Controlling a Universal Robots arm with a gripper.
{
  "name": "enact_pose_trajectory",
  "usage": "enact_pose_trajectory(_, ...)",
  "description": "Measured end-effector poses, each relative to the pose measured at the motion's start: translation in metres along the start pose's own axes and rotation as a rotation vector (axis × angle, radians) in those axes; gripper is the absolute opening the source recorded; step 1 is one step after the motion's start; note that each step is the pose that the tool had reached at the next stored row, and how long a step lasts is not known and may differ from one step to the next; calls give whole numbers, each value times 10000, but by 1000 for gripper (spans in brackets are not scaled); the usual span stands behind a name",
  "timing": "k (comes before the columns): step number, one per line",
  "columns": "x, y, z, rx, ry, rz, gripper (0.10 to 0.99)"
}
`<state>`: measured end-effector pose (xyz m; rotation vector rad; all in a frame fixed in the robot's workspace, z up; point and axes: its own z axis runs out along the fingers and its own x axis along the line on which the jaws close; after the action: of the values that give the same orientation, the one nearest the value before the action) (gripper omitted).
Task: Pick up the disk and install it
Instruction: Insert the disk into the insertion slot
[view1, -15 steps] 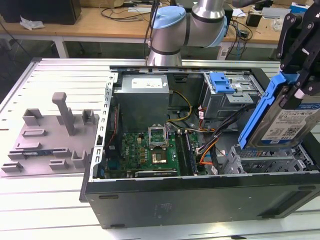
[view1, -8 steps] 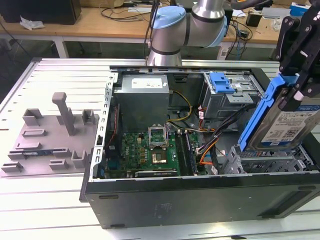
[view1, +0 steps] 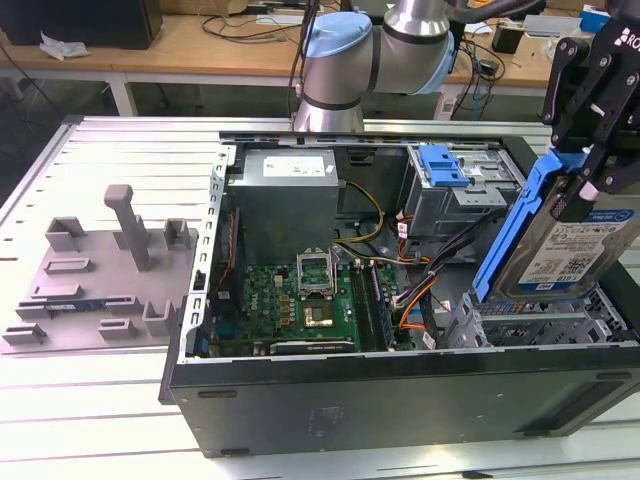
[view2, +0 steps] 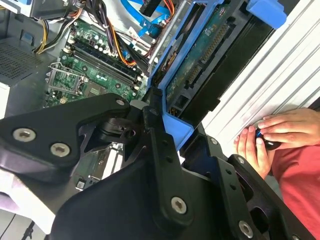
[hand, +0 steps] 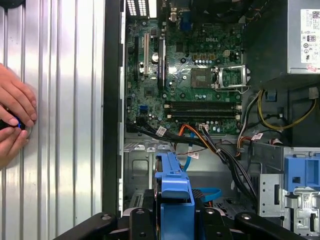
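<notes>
The disk (view1: 572, 250) is already picked up: it is gripped at its edge by the closed claw (view1: 583, 178). It is held tilted just above the drive cage (view1: 540, 325) of the computer case (view1: 400, 400). The installing is judged not yet done.

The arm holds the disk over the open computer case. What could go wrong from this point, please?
The disk hangs tilted in the gripper, gripped at its blue frame, above the drive cage. It may catch on the cage's edge or slip. The loose cables beside the cage could get pinched. A person's hands rest on the table close to the case, possibly within the arm's path.
</notes>
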<state>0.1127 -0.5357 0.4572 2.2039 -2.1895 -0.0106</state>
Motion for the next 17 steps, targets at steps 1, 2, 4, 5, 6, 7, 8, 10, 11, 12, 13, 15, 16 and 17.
enact_pose_trajectory(1, -7, -1, 8, 1, 18, -5, 369)
enact_pose_trajectory(2, -11, -1, 13, 1, 29, -9, 369)
enact_pose_trajectory(4, -18, -1, 28, 0, 47, -18, 369)
enact_pose_trajectory(5, -20, -1, 33, 1, 58, -20, 369)
enact_pose_trajectory(6, -20, -2, 36, 1, 64, -20, 369)
enact_pose_trajectory(7, -20, -8, 39, 0, 72, -22, 369)
enact_pose_trajectory(8, -21, -13, 44, 1, 74, -22, 369)
enact_pose_trajectory(10, -20, -15, 61, 0, 78, -20, 369)
enact_pose_trajectory(11, -21, -16, 81, 1, 77, -22, 369)
enact_pose_trajectory(12, -21, -17, 98, 1, 77, -22, 369)
enact_pose_trajectory(13, -22, -17, 121, 0, 78, -22, 369)
enact_pose_trajectory(15, -23, -19, 182, 0, 79, -22, 369)
enact_pose_trajectory(16, -22, -20, 209, 0, 77, -22, 369)
enact_pose_trajectory(17, -22, -21, 232, 1, 76, -21, 369)
